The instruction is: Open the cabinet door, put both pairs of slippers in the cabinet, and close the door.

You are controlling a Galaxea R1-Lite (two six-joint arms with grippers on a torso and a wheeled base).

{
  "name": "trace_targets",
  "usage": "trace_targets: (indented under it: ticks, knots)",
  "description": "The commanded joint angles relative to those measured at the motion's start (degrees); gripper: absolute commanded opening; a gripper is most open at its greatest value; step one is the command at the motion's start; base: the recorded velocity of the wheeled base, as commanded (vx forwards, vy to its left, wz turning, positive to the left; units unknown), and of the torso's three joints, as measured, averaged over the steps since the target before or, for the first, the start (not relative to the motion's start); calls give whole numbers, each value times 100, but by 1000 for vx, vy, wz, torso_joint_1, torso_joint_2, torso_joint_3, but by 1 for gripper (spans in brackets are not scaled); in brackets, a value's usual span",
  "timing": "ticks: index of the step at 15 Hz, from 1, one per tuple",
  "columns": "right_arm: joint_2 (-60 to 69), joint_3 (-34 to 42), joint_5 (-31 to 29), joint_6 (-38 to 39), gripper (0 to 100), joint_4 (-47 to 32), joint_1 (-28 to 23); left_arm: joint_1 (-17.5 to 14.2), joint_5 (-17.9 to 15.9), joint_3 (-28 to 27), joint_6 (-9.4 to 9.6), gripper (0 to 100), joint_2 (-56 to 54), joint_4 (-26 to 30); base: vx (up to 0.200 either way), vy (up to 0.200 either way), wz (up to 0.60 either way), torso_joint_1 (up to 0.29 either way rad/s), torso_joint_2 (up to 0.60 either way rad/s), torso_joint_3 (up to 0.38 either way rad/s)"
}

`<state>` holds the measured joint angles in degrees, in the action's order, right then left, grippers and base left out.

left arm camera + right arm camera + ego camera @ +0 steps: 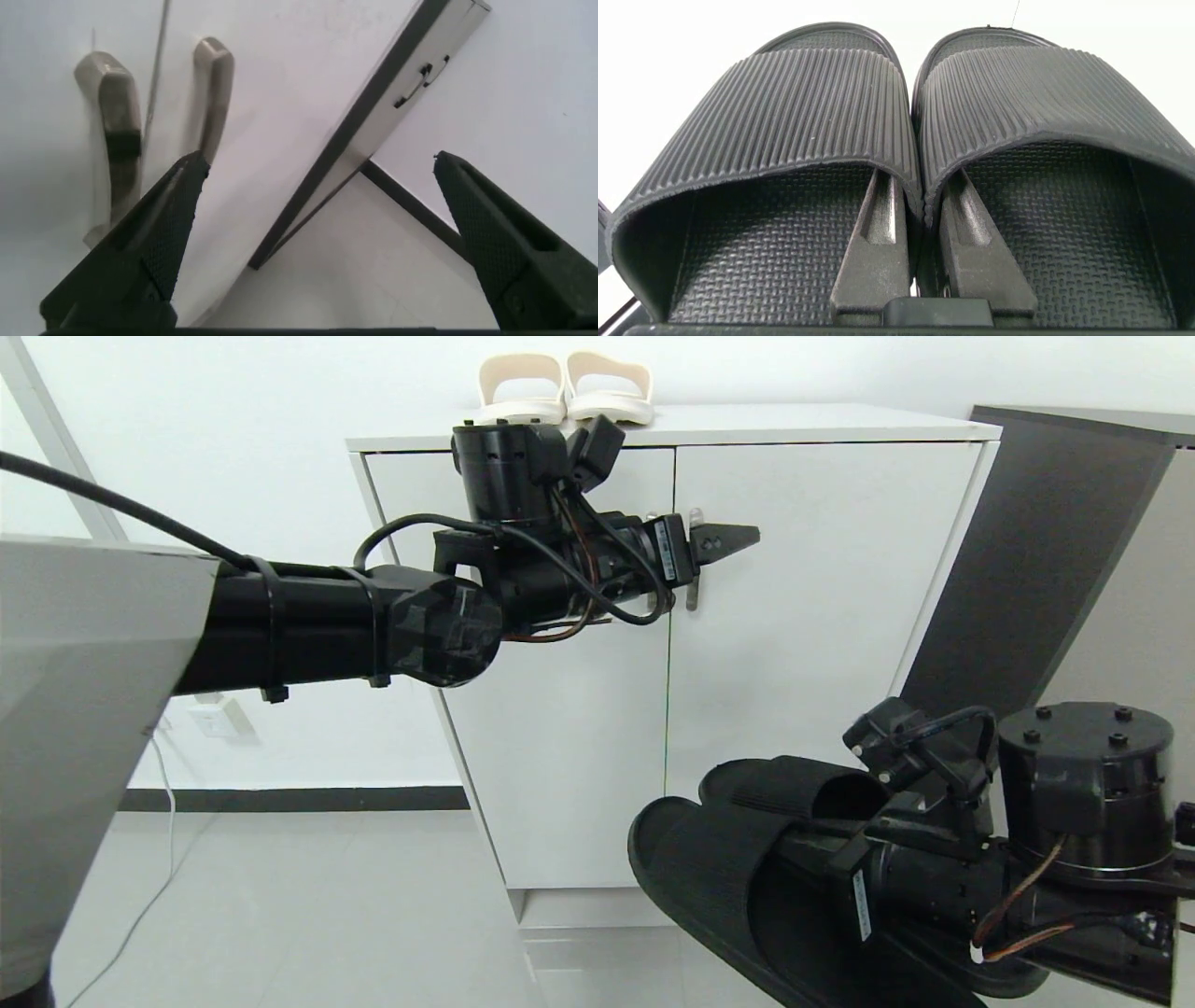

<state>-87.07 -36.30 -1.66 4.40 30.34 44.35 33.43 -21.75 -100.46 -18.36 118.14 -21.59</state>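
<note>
The white cabinet (pixel 803 616) has both doors shut, with two metal handles (pixel 693 560) at the centre seam. A cream pair of slippers (pixel 565 387) sits on its top. My left gripper (pixel 733 541) is open just in front of the handles (pixel 213 93), touching neither. Low at the right, a black pair of slippers (pixel 738 859) is held off the floor. My right gripper (pixel 920 233) is shut on them, one finger inside each slipper (pixel 822 103), pinching their adjoining side walls together.
A dark grey panel (pixel 1036 560) leans beside the cabinet's right side. On the left wall are a socket (pixel 217 719) and a thin cable running down to the tiled floor (pixel 308 915), which is open in front of the cabinet.
</note>
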Motion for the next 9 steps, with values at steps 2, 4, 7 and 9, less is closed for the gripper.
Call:
trace_targets:
  ticks: [2, 4, 7, 9]
  knots:
    - [-12, 0, -10, -1, 0, -2, 4, -20, 30, -386, -1, 100, 218, 296, 0, 0, 0, 0, 0, 0]
    - [-21, 0, -10, -1, 0, -2, 4, -47, 74, -597, 8, 100, 350, 366, 0, 0, 0, 0, 0, 0]
    - [-21, 0, -10, -1, 0, -2, 4, -38, 74, -843, -1, 100, 526, 436, 0, 0, 0, 0, 0, 0]
    - [-21, 0, -10, -1, 0, -2, 4, -38, 65, -966, 8, 100, 596, 533, 0, 0, 0, 0, 0, 0]
